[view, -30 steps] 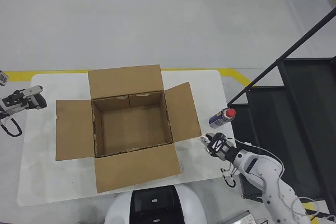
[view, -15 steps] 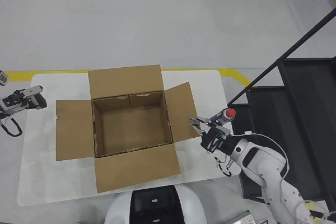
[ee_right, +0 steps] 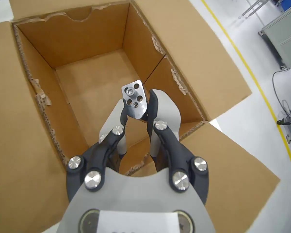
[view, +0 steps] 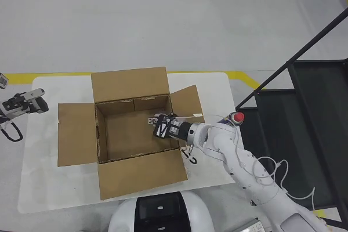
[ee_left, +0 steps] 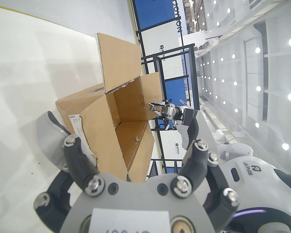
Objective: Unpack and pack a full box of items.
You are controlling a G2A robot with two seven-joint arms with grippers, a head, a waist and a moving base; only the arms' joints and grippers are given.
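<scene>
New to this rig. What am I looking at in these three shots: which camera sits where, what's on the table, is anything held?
This is a two-armed robot working at a white table. The top view comes from a camera above its arms, looking down. The other two come from a camera on each wrist, so each shows its own pincer up close.

On the table stands an open cardboard box with its flaps spread out. A blue can with a red cap sits near the table's right edge.

The right pincer hangs over the box's opening, shut on a small metal plate with holes in it. The left pincer is by the table's left edge, open and holding nothing.
</scene>
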